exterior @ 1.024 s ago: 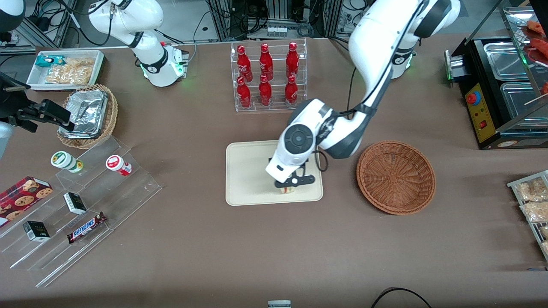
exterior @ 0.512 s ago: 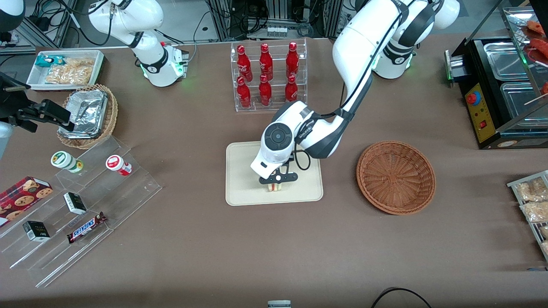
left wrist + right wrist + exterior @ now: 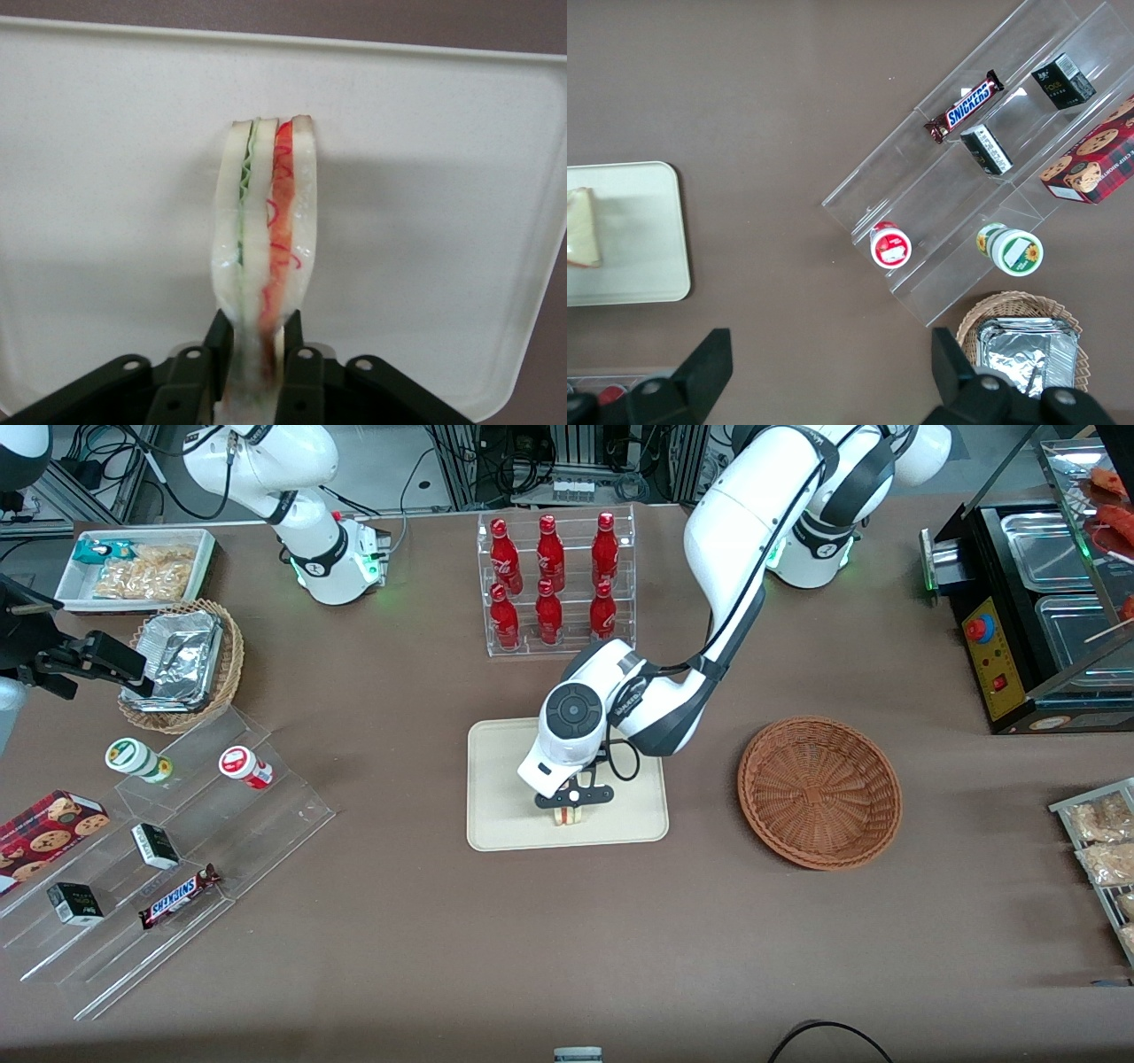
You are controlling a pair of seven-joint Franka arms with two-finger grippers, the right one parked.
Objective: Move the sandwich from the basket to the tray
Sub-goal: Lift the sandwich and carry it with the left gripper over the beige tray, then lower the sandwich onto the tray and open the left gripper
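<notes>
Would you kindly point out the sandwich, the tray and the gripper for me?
sandwich [image 3: 266, 230]: left wrist view, on its white bread edge.
tray [image 3: 500, 779]: front view, on its bare surface.
gripper [image 3: 257, 341]: left wrist view, midway between fingertips, shut on the sandwich.

sandwich: one, pinched in the claw over the tray. tray: one. reddish-brown basket: one. lighter wicker basket with foil containers: one. red bottles in a clear rack: six. round lidded cups on the clear stepped stand: two. small dark boxes: two. snickers bar: one. cookie box: one. white bin of snacks: one.
</notes>
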